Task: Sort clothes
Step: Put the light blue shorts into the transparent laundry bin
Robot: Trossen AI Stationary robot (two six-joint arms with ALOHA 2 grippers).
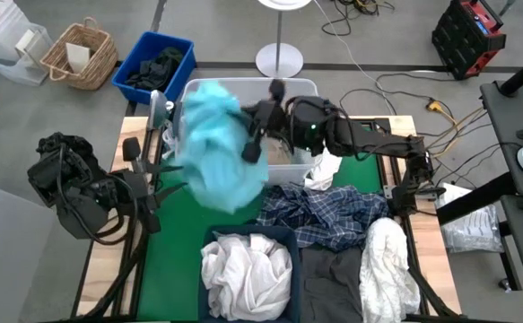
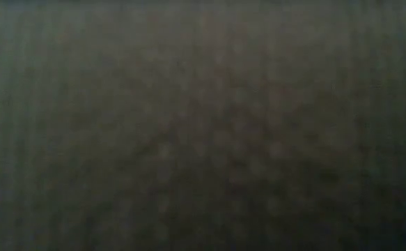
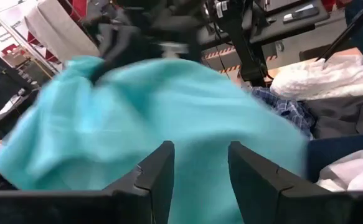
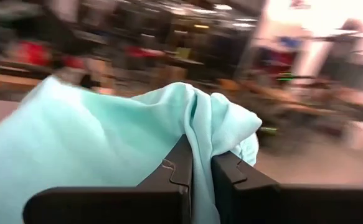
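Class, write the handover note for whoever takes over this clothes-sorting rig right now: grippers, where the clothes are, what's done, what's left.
Right gripper: shut on the teal garment, held up over the clear tub.
Left gripper: open, facing the teal garment, not holding it.
Done, it seems: white clothes in the navy bin.
Left on the table: plaid shirt, dark grey garment, another white garment, a small white piece by the tub.
Low view is blocked.
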